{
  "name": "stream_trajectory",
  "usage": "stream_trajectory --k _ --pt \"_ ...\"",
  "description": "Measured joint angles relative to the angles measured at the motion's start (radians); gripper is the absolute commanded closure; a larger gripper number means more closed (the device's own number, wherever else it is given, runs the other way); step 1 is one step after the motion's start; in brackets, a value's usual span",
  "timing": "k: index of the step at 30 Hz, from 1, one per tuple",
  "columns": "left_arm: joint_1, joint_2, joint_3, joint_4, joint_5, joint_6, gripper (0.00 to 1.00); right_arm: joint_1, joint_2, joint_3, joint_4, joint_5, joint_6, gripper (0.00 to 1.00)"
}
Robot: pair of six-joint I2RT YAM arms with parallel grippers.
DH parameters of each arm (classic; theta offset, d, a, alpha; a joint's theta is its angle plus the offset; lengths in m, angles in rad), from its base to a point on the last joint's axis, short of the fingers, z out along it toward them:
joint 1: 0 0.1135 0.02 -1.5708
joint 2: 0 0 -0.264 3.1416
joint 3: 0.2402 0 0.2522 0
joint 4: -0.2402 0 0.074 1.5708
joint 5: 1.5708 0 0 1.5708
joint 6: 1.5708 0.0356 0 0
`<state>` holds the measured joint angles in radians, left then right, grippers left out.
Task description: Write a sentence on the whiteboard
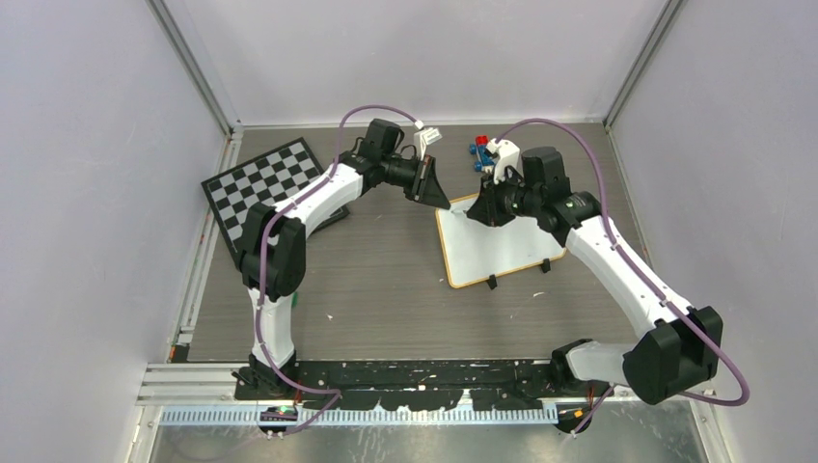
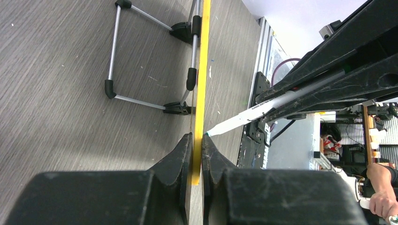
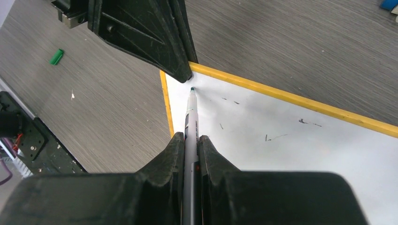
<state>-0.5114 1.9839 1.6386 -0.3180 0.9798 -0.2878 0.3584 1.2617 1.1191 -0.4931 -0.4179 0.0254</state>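
Observation:
The whiteboard (image 1: 494,249) stands tilted on the table right of centre, its frame looking yellow in the wrist views (image 2: 202,70) (image 3: 291,140). My left gripper (image 1: 439,196) (image 2: 197,139) is shut on the board's upper left corner. My right gripper (image 1: 475,212) (image 3: 190,138) is shut on a white marker (image 3: 190,117) (image 2: 244,116), whose green tip is at the board face just below that corner. No green sentence shows on the board, only a few small dark marks (image 3: 305,122).
A checkerboard (image 1: 265,188) leans at the back left. Blue and red pieces (image 1: 479,149) and a white part (image 1: 430,137) lie at the back. A wire stand (image 2: 145,61) props the board from behind. A green cap (image 3: 57,56) lies on the table.

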Motion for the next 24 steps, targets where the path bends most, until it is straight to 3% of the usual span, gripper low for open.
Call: stream_trajectory --k 24 --pt "-0.004 0.0 -0.005 0.011 0.0 -0.005 1.0 0.055 0.039 0.02 -0.002 0.028 -0.015 1.0"
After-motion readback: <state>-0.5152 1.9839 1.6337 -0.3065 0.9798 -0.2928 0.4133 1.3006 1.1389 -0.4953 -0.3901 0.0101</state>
